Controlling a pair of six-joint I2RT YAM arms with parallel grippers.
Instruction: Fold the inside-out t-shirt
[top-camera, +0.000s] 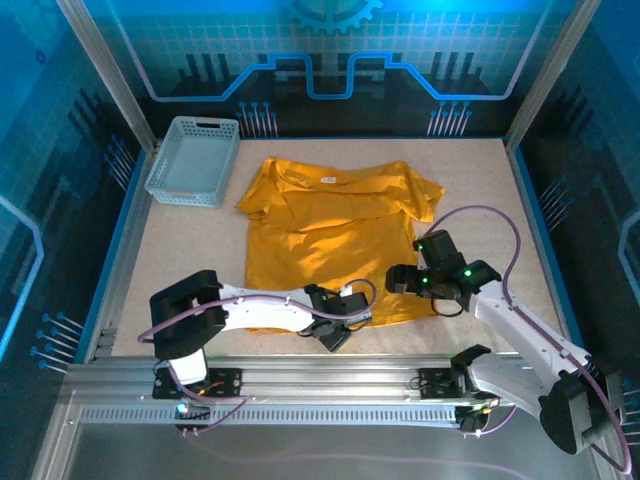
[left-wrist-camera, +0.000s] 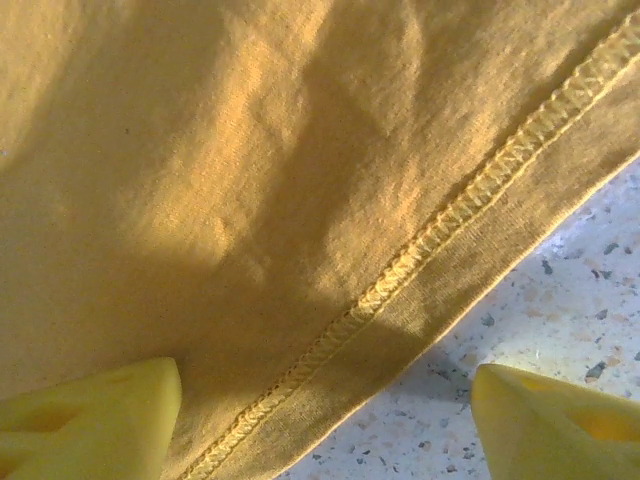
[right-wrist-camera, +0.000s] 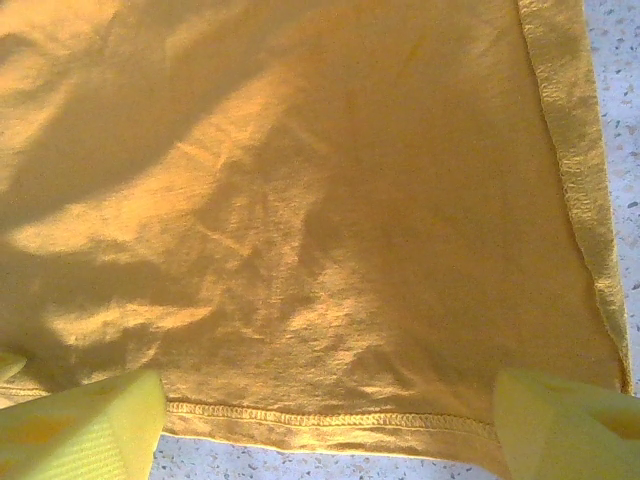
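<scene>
The inside-out t-shirt (top-camera: 330, 235) lies spread on the speckled table, mustard yellow, collar toward the back and bottom hem toward the arms. My left gripper (top-camera: 335, 328) is low over the hem's near left part. In the left wrist view its yellow fingertips (left-wrist-camera: 95, 420) stand wide apart, one over the cloth and one over bare table, with the stitched hem (left-wrist-camera: 420, 245) running diagonally between them. My right gripper (top-camera: 400, 282) hovers over the shirt's near right corner. It is open in the right wrist view, fingertips (right-wrist-camera: 85, 430) on either side of the hem (right-wrist-camera: 330, 418). Neither holds cloth.
A light grey lattice basket (top-camera: 193, 160) stands at the back left, just beside the shirt's left sleeve. Bare speckled table (top-camera: 480, 180) lies to the right of the shirt and along the near edge. Metal frame posts and glass walls close in the sides.
</scene>
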